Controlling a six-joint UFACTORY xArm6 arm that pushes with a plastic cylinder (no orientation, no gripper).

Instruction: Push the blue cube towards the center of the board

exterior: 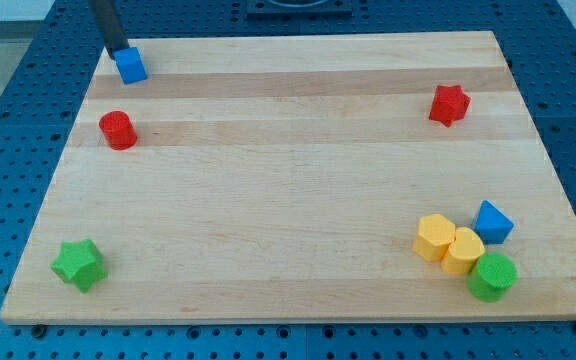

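A blue cube (131, 65) sits near the top left corner of the wooden board (298, 170). My tip (116, 50) is at the cube's upper left, touching or almost touching it. The dark rod rises from there out of the view's top.
A red cylinder (118, 130) stands below the blue cube on the left. A red star (449, 104) is at the upper right. A green star (78, 264) is at the lower left. At the lower right cluster a yellow hexagon (434, 237), a yellow heart (462, 250), a blue triangular block (493, 222) and a green cylinder (492, 276).
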